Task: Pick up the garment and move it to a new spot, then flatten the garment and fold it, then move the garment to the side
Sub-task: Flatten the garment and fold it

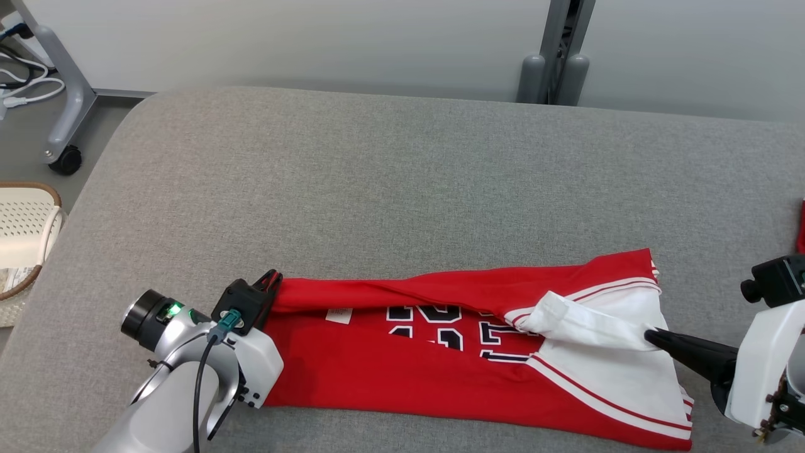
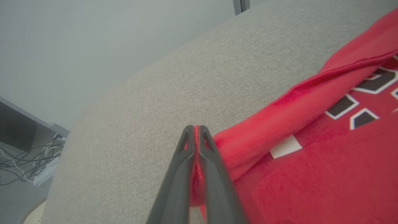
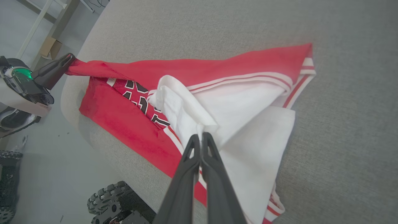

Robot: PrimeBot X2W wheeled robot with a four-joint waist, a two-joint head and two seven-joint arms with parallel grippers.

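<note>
Jersey (image 1: 402,377), red with white panels, lies stretched along the near edge of the grey surface (image 1: 377,189). The left claw (image 1: 272,281) is clamped on its red end, and the right claw (image 1: 651,335) is pinched on a white fold at the other end. For a clean fold, I would hold the cloth taut between both claws and carry them at an equal pace. The folded flap hides part of the black print, and the left arm covers the near-left corner.

Silver forearm (image 1: 162,410), black cable (image 1: 197,384) — dark fingers (image 1: 688,350)
</note>
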